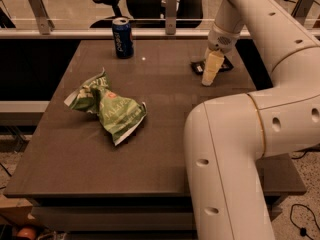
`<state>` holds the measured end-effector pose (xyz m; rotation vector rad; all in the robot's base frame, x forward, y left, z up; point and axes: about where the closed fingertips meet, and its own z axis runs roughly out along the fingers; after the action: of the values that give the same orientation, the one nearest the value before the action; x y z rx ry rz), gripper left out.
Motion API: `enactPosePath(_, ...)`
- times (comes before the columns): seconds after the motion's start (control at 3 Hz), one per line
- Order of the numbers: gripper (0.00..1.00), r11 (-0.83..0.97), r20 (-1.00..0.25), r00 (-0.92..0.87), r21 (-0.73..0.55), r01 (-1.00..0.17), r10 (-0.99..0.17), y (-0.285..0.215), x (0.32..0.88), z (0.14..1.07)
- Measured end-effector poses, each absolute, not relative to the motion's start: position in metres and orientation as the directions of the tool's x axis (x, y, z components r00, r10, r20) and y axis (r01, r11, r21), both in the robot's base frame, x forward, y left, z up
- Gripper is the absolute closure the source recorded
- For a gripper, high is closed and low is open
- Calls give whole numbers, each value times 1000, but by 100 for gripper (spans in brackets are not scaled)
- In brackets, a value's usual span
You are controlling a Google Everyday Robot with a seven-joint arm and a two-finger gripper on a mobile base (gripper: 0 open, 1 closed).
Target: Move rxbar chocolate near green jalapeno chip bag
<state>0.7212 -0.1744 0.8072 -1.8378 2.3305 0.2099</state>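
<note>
The rxbar chocolate [199,67] is a small flat black wrapper lying on the table at the far right, mostly hidden behind my gripper. My gripper [210,73] points down at the table right over the bar's near edge. The green jalapeno chip bag [107,107] lies crumpled on the left middle of the table, well apart from the bar.
A blue soda can [122,37] stands at the far edge of the brown table [165,134]. My white arm curves over the table's right side in the foreground. A rail and an office chair [107,0] are behind the table.
</note>
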Motion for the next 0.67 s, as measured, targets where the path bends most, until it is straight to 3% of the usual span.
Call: enactPosePath(0.67,89,232,-216,-228,7,-973,-949,-174,720,821)
